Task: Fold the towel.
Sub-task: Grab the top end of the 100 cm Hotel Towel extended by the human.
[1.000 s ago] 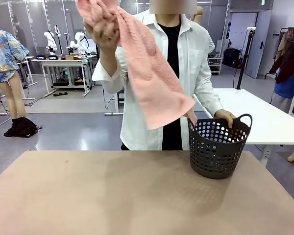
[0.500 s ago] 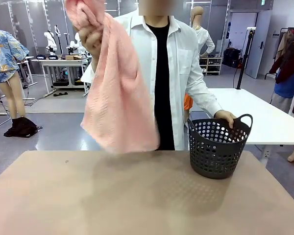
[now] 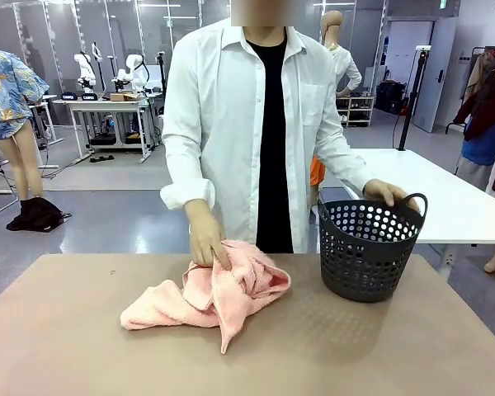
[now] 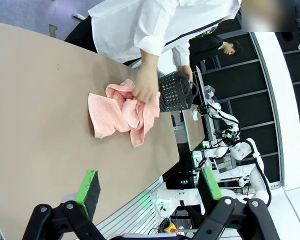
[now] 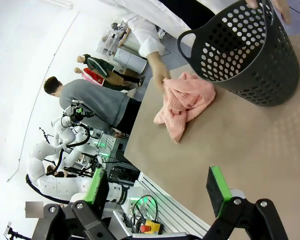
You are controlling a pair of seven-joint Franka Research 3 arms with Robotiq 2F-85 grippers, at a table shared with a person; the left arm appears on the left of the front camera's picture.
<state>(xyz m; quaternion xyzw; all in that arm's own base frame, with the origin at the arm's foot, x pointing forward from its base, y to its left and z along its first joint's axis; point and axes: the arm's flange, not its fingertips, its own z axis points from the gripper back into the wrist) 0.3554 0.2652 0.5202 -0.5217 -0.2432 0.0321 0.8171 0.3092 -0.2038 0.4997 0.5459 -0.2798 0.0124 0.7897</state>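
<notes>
The salmon-pink towel (image 3: 210, 294) lies crumpled in a heap on the brown table (image 3: 82, 346), left of centre toward the far edge. A person's hand (image 3: 205, 243) rests on its far side. The towel (image 4: 121, 112) shows far ahead of my left gripper (image 4: 149, 189), whose green-padded fingers stand wide apart with nothing between them. In the right wrist view the towel (image 5: 184, 103) lies beside the basket, well beyond my right gripper (image 5: 157, 186), which is open and holds nothing.
A dark perforated basket (image 3: 368, 247) with loop handles stands at the table's far right; the person's other hand (image 3: 388, 191) grips its rim. The basket (image 5: 245, 55) shows in the right wrist view too. Bare tabletop stretches across the near half.
The person has brought the towel down from shoulder height, where it hung from a raised hand, and laid it bunched on the table. The basket has stayed put.
</notes>
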